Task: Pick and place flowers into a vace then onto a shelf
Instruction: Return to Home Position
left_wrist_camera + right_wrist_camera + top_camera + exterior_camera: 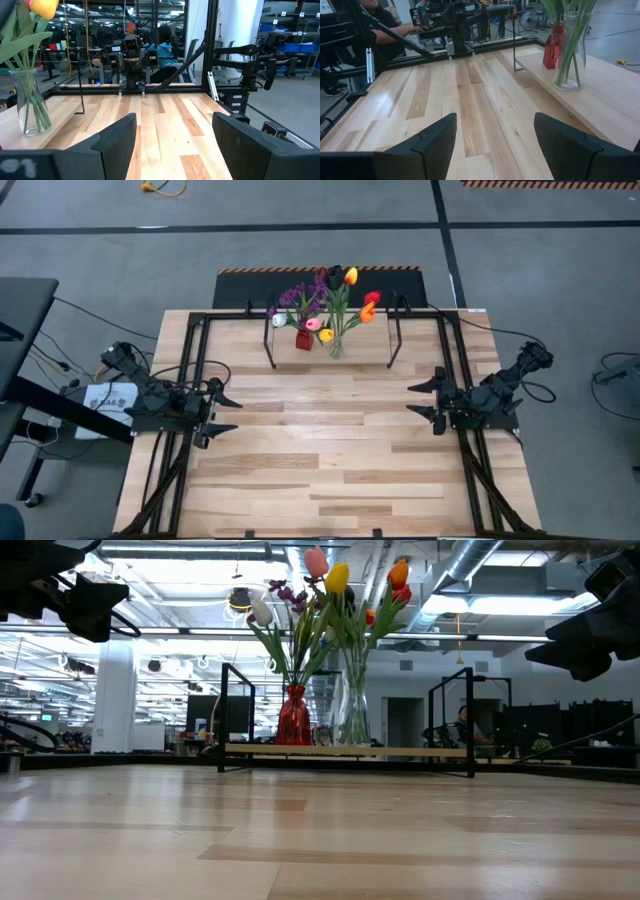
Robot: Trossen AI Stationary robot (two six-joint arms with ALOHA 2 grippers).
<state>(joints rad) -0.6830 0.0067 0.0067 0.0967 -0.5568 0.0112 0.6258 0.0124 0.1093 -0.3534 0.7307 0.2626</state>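
Note:
Two vases stand on the shelf (370,352), a light board on black legs at the table's far side. A clear glass vase (336,345) (571,55) holds tulips (345,290) in yellow, orange, red and maroon. A small red vase (304,339) (553,45) beside it holds the purple sprig and pink and white blooms. My left gripper (226,412) (172,145) waits open at the table's left side. My right gripper (422,402) (495,145) waits open at the table's right side. Both are far from the vases.
The shelf's black legs (270,345) stand on the plank tabletop (320,450) near its far edge. Black frame rails run along the table's left and right edges. A person sits behind the table in the wrist views.

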